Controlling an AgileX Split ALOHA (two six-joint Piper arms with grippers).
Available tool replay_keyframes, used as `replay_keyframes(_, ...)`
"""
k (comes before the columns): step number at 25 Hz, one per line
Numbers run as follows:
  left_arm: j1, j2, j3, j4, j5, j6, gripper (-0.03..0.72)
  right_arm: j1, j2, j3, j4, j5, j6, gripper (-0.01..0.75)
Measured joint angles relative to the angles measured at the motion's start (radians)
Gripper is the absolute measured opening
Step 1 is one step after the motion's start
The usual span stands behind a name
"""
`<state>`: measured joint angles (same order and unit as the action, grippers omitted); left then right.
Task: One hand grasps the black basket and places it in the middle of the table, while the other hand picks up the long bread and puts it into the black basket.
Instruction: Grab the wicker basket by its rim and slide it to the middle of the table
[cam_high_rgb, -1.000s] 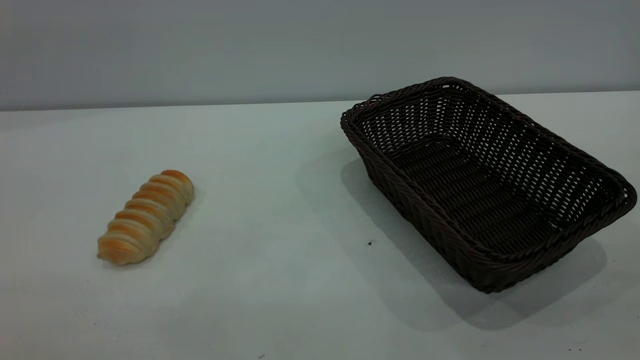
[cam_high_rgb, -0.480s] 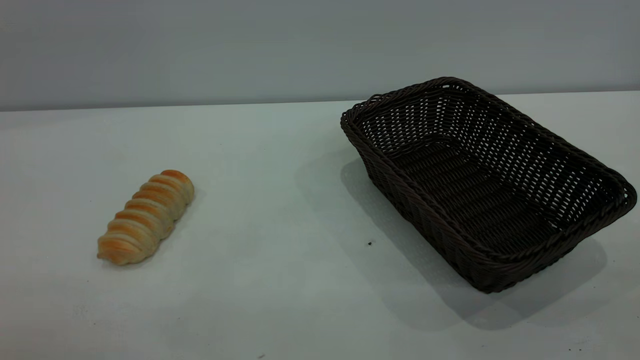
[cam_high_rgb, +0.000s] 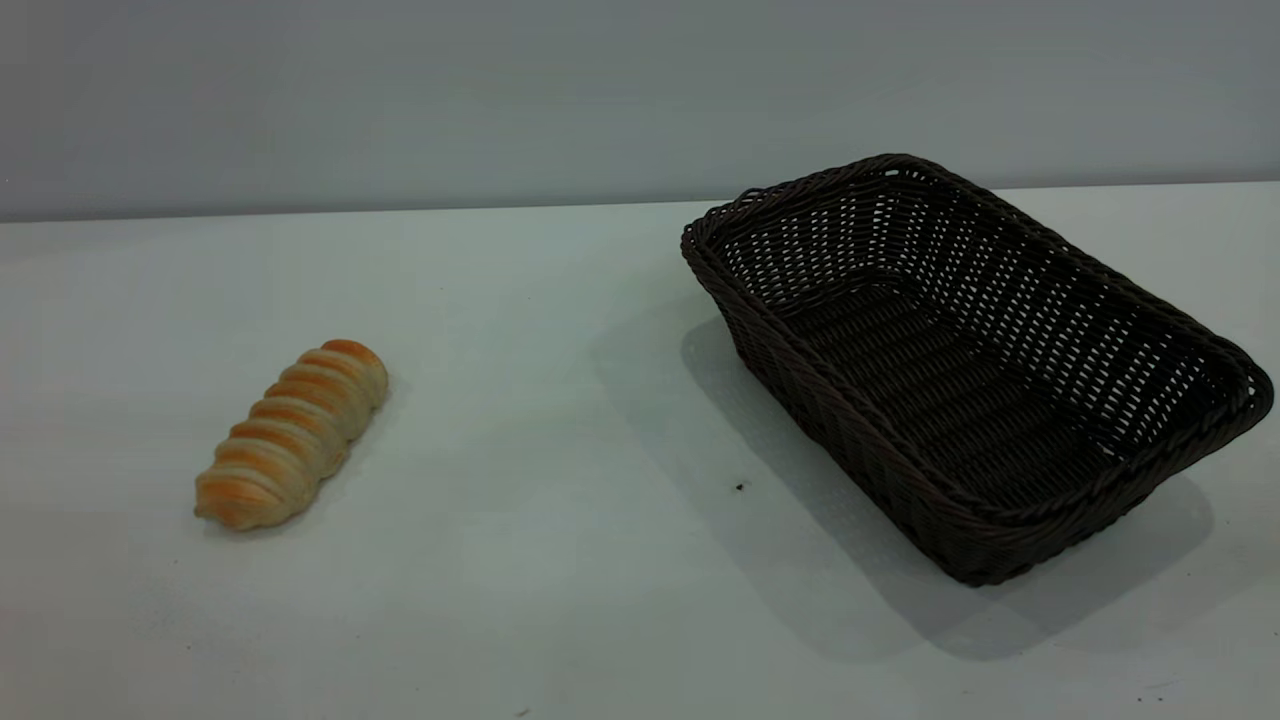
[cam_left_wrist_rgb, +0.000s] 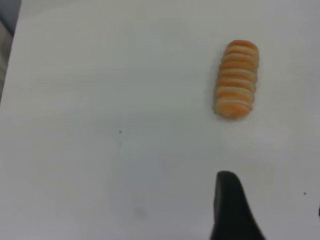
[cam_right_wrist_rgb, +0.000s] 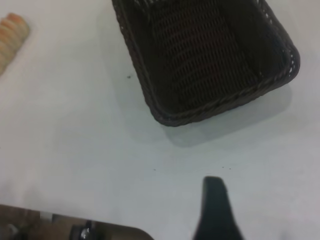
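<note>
Basket-work comes first, by my reckoning: the black basket (cam_high_rgb: 970, 370) sits empty toward the right edge of the table (cam_high_rgb: 560, 560), skewed to it, while the long bread (cam_high_rgb: 292, 435) lies well apart near the left edge. Neither arm touches anything; only one finger of the left gripper (cam_left_wrist_rgb: 231, 210) and of the right gripper (cam_right_wrist_rgb: 215, 210) shows, but both are open. The right one should take the braided rim on the nearest wall squarely, then slide the basket centreward.
</note>
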<state>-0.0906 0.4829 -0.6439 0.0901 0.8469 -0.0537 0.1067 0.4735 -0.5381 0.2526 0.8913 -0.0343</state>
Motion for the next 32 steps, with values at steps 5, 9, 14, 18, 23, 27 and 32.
replay_keyframes(5, 0.000, 0.287, -0.101, -0.028, -0.095, 0.009, 0.532, 0.000, 0.244, -0.002, 0.056, -0.084, -0.004, 0.588)
replay_keyframes(9, 0.000, 0.416, -0.144, -0.074, -0.161, 0.067, 0.533, 0.000, 0.430, -0.002, 0.163, -0.173, -0.029, 0.588)
replay_keyframes(14, 0.000, 0.477, -0.148, -0.139, -0.209, 0.161, 0.533, 0.000, 0.677, -0.003, 0.310, -0.321, -0.019, 0.588)
replay_keyframes(18, 0.000, 0.481, -0.151, -0.168, -0.214, 0.187, 0.533, 0.000, 0.863, -0.003, 0.369, -0.429, 0.046, 0.588)
replay_keyframes(23, 0.000, 0.482, -0.151, -0.173, -0.223, 0.190, 0.533, -0.002, 1.023, -0.004, 0.449, -0.512, 0.064, 0.588)
replay_keyframes(27, 0.000, 0.482, -0.151, -0.173, -0.229, 0.192, 0.533, -0.004, 1.113, -0.008, 0.528, -0.590, 0.064, 0.588)
replay_keyframes(32, 0.000, 0.484, -0.151, -0.173, -0.229, 0.192, 0.533, -0.008, 1.192, -0.024, 0.605, -0.640, 0.028, 0.576)
